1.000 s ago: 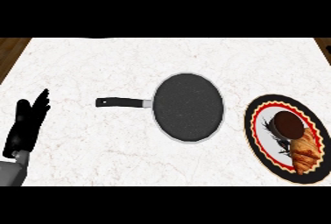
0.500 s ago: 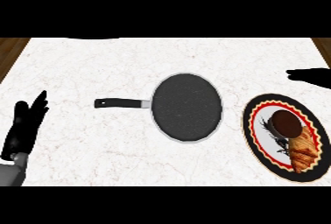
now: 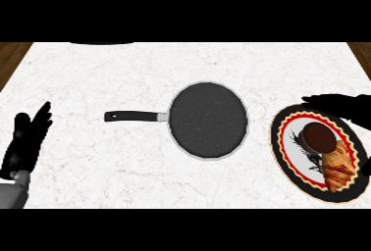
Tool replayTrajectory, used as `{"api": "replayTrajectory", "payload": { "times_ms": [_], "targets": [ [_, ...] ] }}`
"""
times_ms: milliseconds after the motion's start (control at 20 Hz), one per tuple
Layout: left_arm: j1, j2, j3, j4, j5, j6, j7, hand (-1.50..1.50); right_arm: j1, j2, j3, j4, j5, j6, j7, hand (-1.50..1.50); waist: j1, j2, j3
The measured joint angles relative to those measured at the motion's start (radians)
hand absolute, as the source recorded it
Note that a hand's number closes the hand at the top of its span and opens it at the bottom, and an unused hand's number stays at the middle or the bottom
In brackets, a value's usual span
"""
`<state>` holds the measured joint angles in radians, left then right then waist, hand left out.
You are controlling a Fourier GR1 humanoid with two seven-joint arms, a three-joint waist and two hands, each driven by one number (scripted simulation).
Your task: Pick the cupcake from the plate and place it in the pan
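White marble counter (image 3: 109, 73) fills the view. Dark pan (image 3: 208, 119), handle pointing left, lies centre. Right of it, apart, sits a red-rimmed black plate (image 3: 287, 162) bearing a croissant (image 3: 337, 169) touching the brown round-topped cupcake (image 3: 319, 137). Cupcake judged light, soft, crushable; take it at the sides, low. Right hand (image 3: 340, 104) over plate's top edge, finger state indeterminable. Left hand (image 3: 26, 142) rests open at left edge.

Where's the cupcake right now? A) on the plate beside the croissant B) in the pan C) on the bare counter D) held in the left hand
A: the cupcake sits on the plate just above the croissant, while the pan holds nothing.
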<state>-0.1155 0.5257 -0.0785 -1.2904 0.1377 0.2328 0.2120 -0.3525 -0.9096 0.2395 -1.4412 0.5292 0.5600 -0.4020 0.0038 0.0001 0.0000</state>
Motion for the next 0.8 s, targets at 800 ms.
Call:
{"api": "replayTrajectory", "payload": {
  "times_ms": [800],
  "targets": [
    [-0.010,-0.050,0.092,-0.021,-0.070,-0.075,0.032,0.00,0.014,0.139,-0.039,0.109,0.287,-0.051,-0.091,-1.50,0.001,0.000,0.000]
  ]
}}
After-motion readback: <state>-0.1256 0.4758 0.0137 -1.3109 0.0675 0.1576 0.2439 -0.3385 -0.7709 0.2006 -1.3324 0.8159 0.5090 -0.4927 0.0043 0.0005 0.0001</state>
